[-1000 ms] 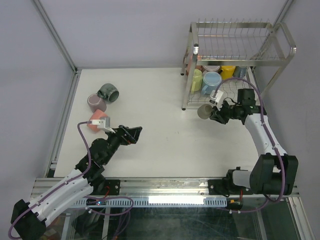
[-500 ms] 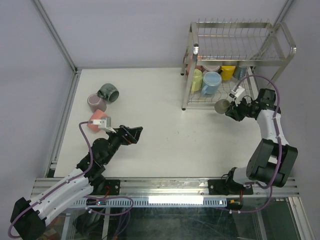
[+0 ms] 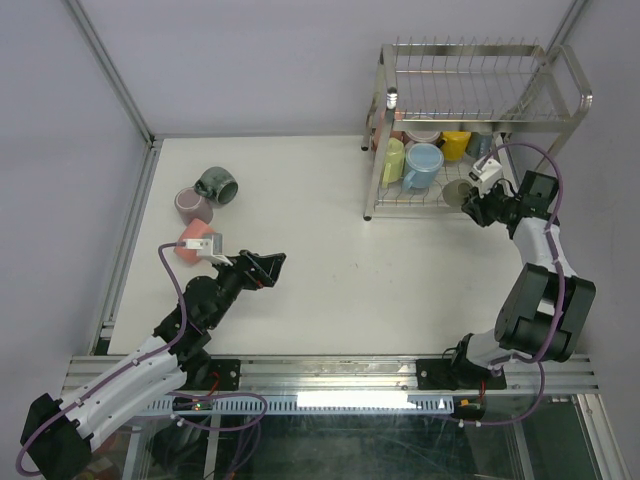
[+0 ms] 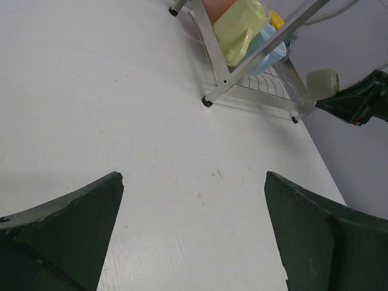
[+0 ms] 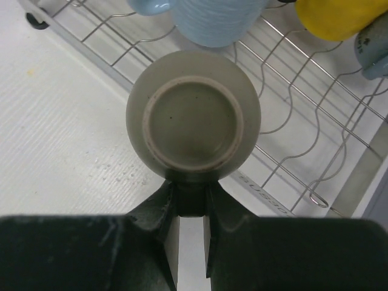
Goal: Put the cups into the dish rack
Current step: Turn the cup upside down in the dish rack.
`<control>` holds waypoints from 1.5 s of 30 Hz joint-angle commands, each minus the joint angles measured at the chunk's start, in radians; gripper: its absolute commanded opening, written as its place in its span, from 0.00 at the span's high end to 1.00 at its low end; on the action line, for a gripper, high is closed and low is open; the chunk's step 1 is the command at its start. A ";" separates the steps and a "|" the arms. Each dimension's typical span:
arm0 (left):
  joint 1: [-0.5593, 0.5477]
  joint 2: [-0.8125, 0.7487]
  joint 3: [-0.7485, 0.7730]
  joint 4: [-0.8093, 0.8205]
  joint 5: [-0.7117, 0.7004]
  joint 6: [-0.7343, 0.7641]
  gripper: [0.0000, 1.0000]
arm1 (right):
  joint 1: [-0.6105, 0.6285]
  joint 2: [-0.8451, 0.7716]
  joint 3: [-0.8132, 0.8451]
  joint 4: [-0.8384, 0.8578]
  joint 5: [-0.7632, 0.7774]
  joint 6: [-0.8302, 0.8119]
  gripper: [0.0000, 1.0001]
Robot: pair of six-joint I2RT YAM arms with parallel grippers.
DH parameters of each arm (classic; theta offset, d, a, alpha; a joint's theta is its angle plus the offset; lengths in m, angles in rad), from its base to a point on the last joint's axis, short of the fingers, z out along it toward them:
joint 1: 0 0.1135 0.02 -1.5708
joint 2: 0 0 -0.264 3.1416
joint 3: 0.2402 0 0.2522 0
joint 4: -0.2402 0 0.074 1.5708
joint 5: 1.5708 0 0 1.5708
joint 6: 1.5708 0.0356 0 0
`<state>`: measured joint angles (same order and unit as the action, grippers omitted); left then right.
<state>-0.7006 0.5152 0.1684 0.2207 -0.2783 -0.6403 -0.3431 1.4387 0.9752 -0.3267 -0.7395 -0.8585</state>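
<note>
My right gripper (image 3: 478,204) is shut on the handle of a taupe cup (image 3: 457,192), held at the front right edge of the dish rack's (image 3: 386,110) lower shelf. In the right wrist view the cup's base (image 5: 193,116) faces the camera above the wavy wire shelf (image 5: 303,130), with the gripper (image 5: 191,189) clamped just below it. A yellow-green cup (image 3: 393,160), a light blue cup (image 3: 422,166) and a yellow cup (image 3: 456,143) sit on the lower shelf. My left gripper (image 3: 270,265) hovers open over bare table (image 4: 194,176), holding nothing.
A dark grey-green mug (image 3: 217,184), a mauve cup (image 3: 191,206) and a salmon pink cup (image 3: 194,241) lie at the table's left, behind my left arm. A grey-blue cup (image 5: 376,51) sits at the rack's right. Metal frame rails border the table.
My right gripper has carried the taupe cup back and to the right, from in front of the rack to over its lower shelf's front edge. The left arm has not moved.
</note>
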 commanded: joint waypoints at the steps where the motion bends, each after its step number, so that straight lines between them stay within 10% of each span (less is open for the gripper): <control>1: -0.002 -0.004 -0.009 0.056 0.013 -0.002 0.01 | -0.008 0.019 -0.015 0.243 0.054 0.133 1.00; 15: -0.002 0.013 -0.012 0.071 0.014 -0.005 0.01 | 0.008 0.116 -0.112 0.662 0.192 0.398 1.00; 45: -0.002 0.061 -0.003 0.098 0.016 -0.009 0.01 | 0.149 0.333 -0.035 0.897 0.432 0.518 1.00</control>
<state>-0.7006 0.5762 0.1638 0.2588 -0.2779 -0.6437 -0.2104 1.7695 0.8799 0.4458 -0.3386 -0.3561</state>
